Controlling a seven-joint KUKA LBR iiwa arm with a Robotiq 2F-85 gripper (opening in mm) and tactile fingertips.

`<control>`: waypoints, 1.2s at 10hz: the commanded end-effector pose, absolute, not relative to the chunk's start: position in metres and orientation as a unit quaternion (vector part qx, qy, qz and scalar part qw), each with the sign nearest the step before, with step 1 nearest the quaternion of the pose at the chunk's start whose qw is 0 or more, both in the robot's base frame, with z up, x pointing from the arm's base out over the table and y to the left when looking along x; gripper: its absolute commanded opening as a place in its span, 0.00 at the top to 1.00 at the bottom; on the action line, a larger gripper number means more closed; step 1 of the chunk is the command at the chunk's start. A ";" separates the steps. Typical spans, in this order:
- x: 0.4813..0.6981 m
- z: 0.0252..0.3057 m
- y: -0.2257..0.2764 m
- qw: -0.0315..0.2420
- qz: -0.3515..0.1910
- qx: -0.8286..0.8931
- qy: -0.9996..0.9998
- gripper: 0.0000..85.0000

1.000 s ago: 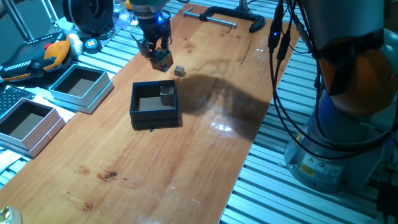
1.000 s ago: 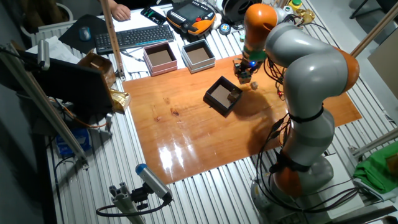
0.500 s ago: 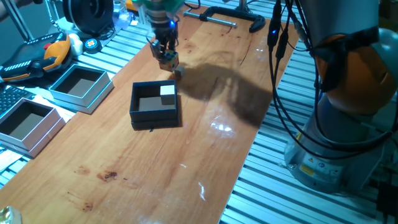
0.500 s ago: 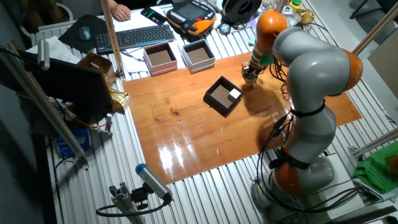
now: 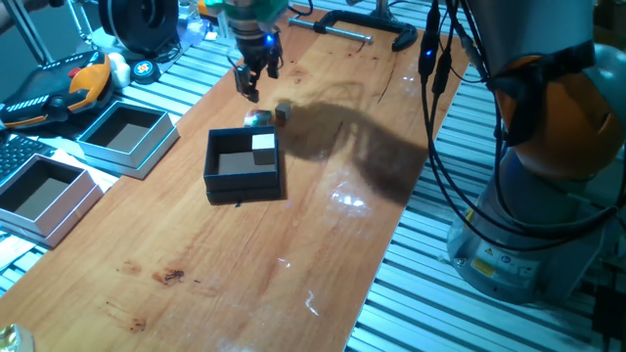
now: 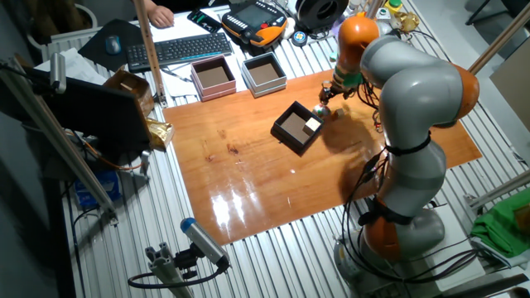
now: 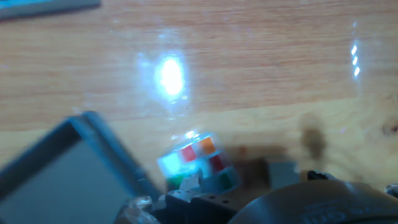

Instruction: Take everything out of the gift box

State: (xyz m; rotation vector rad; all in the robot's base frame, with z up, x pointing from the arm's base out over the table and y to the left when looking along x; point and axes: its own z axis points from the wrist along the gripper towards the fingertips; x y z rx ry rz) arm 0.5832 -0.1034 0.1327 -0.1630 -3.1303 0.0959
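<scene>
The black gift box (image 5: 217, 178) stands mid-table, and a pale beige-grey block (image 5: 263, 144) lies in its far right corner. The puzzle cube (image 5: 258, 118) sits on the wood just behind the box, outside it. My gripper (image 5: 251, 86) hangs a little above and behind the cube, open and empty. The other fixed view shows the box (image 6: 290, 136), the block (image 6: 312, 125) and the gripper (image 6: 328, 93). In the hand view the cube (image 7: 198, 162) lies just past the box corner (image 7: 93, 124).
A small grey block (image 5: 283, 112) lies on the table right of the cube, and it also shows in the hand view (image 7: 283, 173). One pink and one pale grey-blue box (image 5: 125, 137) stand off the table's left edge. A black clamp (image 5: 372, 34) lies at the far end.
The gripper carried the puzzle cube toward the grey block, let it go on the table behind the box, and rose off it. The pale block in the box stayed put.
</scene>
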 end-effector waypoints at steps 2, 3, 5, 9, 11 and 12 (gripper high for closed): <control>0.576 0.145 -0.054 0.013 0.010 -0.109 -0.994 0.09; 0.569 0.145 -0.028 0.007 0.016 -0.129 -0.991 0.14; 0.557 0.141 0.006 -0.007 0.017 -0.157 -0.987 0.26; 0.546 0.117 0.030 -0.012 0.005 -0.163 -0.987 0.70; 0.543 0.105 0.033 -0.012 0.006 -0.155 -0.988 0.90; 0.541 0.102 0.031 -0.014 0.012 -0.144 -0.989 0.99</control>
